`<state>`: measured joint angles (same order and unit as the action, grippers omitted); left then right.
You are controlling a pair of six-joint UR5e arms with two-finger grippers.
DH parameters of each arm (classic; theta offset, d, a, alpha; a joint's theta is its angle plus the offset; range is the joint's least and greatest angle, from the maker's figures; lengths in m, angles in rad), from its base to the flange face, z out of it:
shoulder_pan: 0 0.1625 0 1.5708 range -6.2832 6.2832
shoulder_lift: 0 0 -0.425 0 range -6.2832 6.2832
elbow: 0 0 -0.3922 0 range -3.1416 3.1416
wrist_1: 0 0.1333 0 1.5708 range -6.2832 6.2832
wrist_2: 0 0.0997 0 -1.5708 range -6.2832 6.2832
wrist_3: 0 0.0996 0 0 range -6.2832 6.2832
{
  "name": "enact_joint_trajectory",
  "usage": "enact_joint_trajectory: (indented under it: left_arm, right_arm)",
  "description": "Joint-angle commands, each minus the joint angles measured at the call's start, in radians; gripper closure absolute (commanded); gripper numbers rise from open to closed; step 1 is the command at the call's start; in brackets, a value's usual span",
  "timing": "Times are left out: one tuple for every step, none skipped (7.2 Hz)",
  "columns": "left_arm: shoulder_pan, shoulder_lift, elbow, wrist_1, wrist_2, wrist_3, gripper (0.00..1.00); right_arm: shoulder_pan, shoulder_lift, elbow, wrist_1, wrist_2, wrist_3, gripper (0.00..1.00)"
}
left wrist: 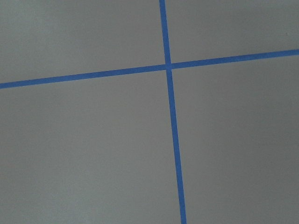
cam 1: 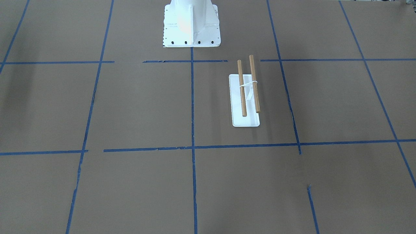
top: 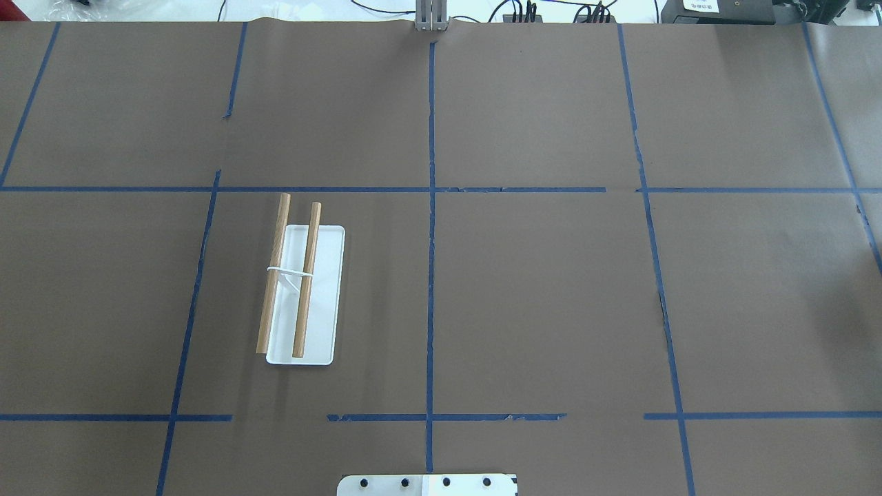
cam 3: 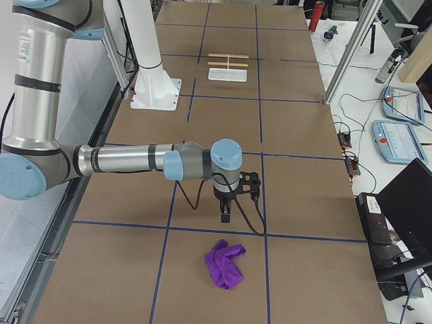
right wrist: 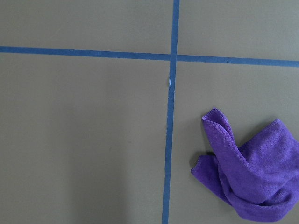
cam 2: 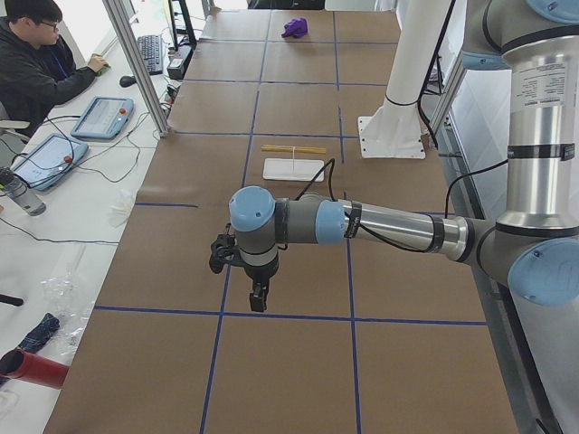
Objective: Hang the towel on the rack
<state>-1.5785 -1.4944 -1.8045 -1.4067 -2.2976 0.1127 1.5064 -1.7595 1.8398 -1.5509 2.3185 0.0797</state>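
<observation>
Plainly nothing is hung: the purple towel lies on the counter at our right wrist view's five o'clock, the rack bare. How open the left claw and right claw stand, we cannot tell.

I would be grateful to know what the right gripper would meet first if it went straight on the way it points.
The right gripper points down: probably bare table by the tape crossing; the purple towel lies to one side.

Rack on table, forward and left of pedestal; towel at table's right end, well apart
</observation>
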Motion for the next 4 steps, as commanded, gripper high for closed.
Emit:
enact_joint_trajectory:
  left_arm:
    - [0.006, 0.002, 0.001, 0.002, 0.001, 0.001, 0.00]
    - [0.006, 0.002, 0.001, 0.000, 0.000, 0.001, 0.00]
    - [0.006, 0.002, -0.006, 0.000, -0.002, 0.001, 0.00]
    - [0.015, -0.001, -0.031, -0.006, 0.000, 0.001, 0.00]
  right_arm:
    - [0.000, -0.002, -0.001, 0.002, -0.001, -0.001, 0.00]
    - [0.000, -0.003, -0.004, 0.005, -0.008, -0.015, 0.00]
    - [0.000, -0.014, -0.005, 0.008, -0.010, -0.041, 0.00]
    - [0.000, -0.081, -0.022, 0.021, -0.022, -0.236, 0.00]
